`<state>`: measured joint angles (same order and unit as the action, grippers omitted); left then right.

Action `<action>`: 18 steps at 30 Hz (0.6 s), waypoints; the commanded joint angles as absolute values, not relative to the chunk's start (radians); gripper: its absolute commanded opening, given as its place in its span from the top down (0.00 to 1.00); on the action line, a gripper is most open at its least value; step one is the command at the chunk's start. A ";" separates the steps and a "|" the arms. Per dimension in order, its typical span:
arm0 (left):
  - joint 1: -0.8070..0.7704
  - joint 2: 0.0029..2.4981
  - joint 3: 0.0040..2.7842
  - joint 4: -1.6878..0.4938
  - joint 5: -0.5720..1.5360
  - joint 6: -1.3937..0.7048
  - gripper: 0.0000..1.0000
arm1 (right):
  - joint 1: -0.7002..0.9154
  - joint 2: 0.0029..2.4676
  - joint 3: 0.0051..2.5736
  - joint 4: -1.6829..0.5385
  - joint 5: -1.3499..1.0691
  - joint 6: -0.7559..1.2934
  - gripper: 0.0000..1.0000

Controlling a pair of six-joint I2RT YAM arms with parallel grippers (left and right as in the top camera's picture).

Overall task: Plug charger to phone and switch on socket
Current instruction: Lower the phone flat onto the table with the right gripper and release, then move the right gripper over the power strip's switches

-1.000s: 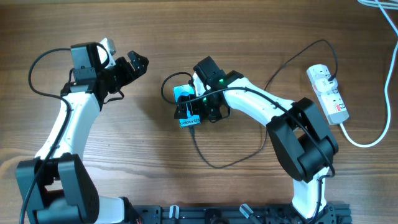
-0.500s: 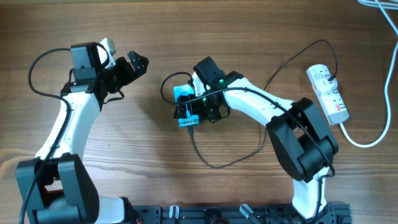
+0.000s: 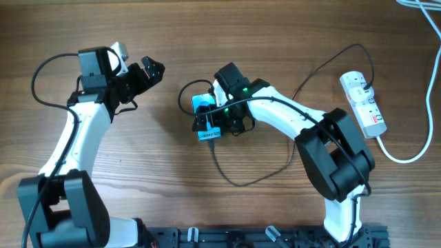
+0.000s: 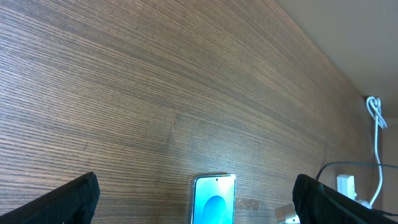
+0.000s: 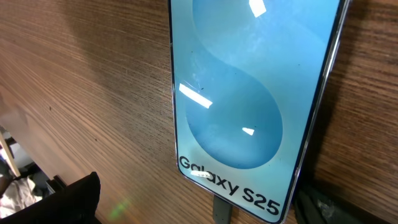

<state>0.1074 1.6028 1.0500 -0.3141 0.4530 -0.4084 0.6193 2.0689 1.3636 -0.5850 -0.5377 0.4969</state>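
The phone [image 3: 205, 118] lies flat at the table's middle, teal screen up, "Galaxy S25" at its near end. It fills the right wrist view [image 5: 249, 93]. The charger's connector tip [image 5: 221, 210] sits in the phone's bottom port. Its thin black cable [image 3: 241, 182] loops toward me, then runs right and up to the white plug [image 3: 356, 83] in the socket [image 3: 366, 105]. My right gripper [image 3: 224, 124] is open and hovers low over the phone's near end [image 5: 196, 194], one finger on each side. My left gripper [image 3: 154, 69] is open and empty, left of the phone, which shows between its fingers [image 4: 214, 200].
The socket's thick white cord [image 3: 403, 157] curves off to the table's right edge. The same white cord [image 3: 422, 14] lies coiled at the far right corner. The black cable's loop lies in front of the right arm's base.
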 commanded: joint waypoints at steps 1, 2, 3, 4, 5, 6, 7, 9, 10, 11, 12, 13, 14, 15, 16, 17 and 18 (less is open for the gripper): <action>0.110 1.599 1.051 -0.312 0.443 -0.399 0.00 | 0.630 2.148 1.319 -0.588 -0.469 0.533 0.00; 0.110 1.599 1.051 -0.312 0.443 -0.399 0.00 | 0.628 2.143 1.326 -0.592 -0.470 0.543 0.00; 0.110 1.599 1.051 -0.312 0.443 -0.399 0.00 | 0.622 2.127 1.347 -0.613 -0.469 0.537 0.00; 0.110 1.599 1.051 -0.312 0.443 -0.400 0.00 | 0.615 2.107 1.367 -0.635 -0.469 0.520 0.00; 0.110 1.599 1.051 -0.312 0.443 -0.399 0.00 | 0.604 2.078 1.394 -0.664 -0.469 0.493 0.00; 0.110 1.599 1.051 -0.312 0.443 -0.399 0.00 | 0.583 2.024 1.438 -0.716 -0.457 0.467 0.00; 0.110 1.599 1.051 -0.312 0.443 -0.399 0.00 | 0.565 1.986 1.469 -0.756 -0.428 0.467 0.00; 0.110 1.599 1.051 -0.312 0.443 -0.399 0.00 | 0.519 1.914 1.510 -0.801 -0.376 0.467 0.00; 0.110 1.599 1.051 -0.312 0.443 -0.399 0.00 | 0.476 1.855 1.513 -0.801 -0.346 0.469 0.00; 0.110 1.599 1.051 -0.312 0.443 -0.399 0.00 | 0.435 1.813 1.513 -0.802 -0.336 0.471 0.00; 0.110 1.599 1.051 -0.312 0.443 -0.399 0.00 | 0.392 1.779 1.513 -0.804 -0.336 0.470 0.00; 0.110 1.599 1.051 -0.312 0.443 -0.399 0.00 | 0.326 1.739 1.513 -0.805 -0.334 0.470 0.00; 0.110 1.599 1.051 -0.312 0.443 -0.399 0.00 | 0.263 1.715 1.513 -0.804 -0.310 0.470 0.00; 0.110 1.599 1.051 -0.312 0.443 -0.399 0.00 | 0.218 1.708 1.513 -0.806 -0.286 0.471 0.00; 0.110 1.599 1.051 -0.312 0.443 -0.400 0.00 | 0.167 1.706 1.513 -0.819 -0.264 0.471 0.00; 0.110 1.599 1.051 -0.312 0.443 -0.400 0.00 | 0.104 1.708 1.513 -0.845 -0.252 0.471 0.00; 0.110 1.599 1.051 -0.312 0.443 -0.399 0.00 | 0.064 1.709 1.513 -0.869 -0.242 0.471 0.00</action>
